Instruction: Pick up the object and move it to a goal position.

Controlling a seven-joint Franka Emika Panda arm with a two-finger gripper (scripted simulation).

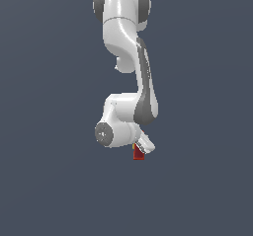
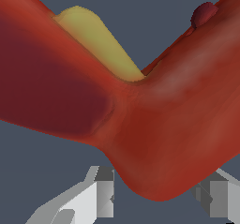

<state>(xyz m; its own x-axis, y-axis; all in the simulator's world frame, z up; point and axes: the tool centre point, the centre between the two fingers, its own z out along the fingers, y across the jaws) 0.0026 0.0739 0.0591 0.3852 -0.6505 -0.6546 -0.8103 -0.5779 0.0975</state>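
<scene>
The open gripper (image 2: 154, 197) is at the smooth, glossy red power drill (image 2: 159, 124), whose angled body carries a yellow wedge-shaped trigger (image 2: 101, 42) at its crook.

Drill (image 1: 138, 153) mostly hidden behind the arm (image 1: 129, 116), both ends cropped at the wrist

All around spreads one flat slate-blue ground (image 1: 49, 190), the same even tone from edge to edge, and it shows again in the wrist view behind the red drill (image 1: 138, 154). Whether the red drill rests on it, I cannot tell.
</scene>
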